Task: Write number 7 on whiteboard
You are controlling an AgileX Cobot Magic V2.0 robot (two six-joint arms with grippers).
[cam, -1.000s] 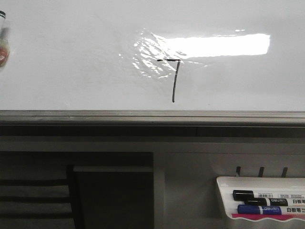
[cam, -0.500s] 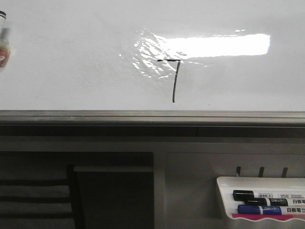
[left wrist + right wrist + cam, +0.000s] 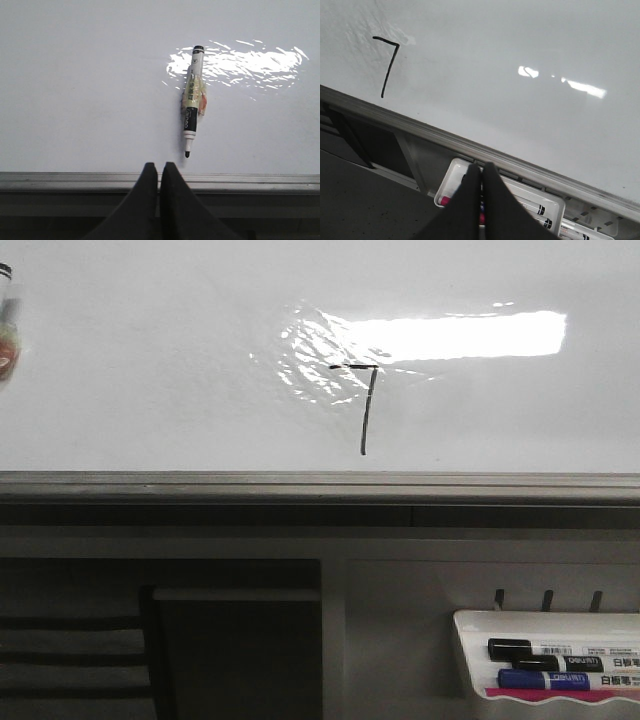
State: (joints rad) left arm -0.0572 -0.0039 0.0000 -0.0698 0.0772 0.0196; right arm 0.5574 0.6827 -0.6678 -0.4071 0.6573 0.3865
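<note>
The number 7 point(image 3: 364, 405) is a thin black stroke on the whiteboard point(image 3: 150, 380), just under the bright light reflection and by the wrinkled film patch. It also shows in the right wrist view point(image 3: 387, 65). A black marker point(image 3: 192, 100) with a taped middle sticks to the board, tip down, uncapped. My left gripper point(image 3: 159, 166) is shut and empty, below the marker's tip, in front of the grey bottom rail point(image 3: 250, 180). My right gripper point(image 3: 481, 167) is shut and empty, in front of the white marker tray point(image 3: 455, 172). Neither gripper shows in the front view.
The white marker tray point(image 3: 470, 640) hangs at the lower right under the rail and holds black and blue markers point(image 3: 545, 665). A dark shelf frame point(image 3: 240, 640) stands below the board at the left. The taped marker shows blurred at the far left edge point(image 3: 8, 330).
</note>
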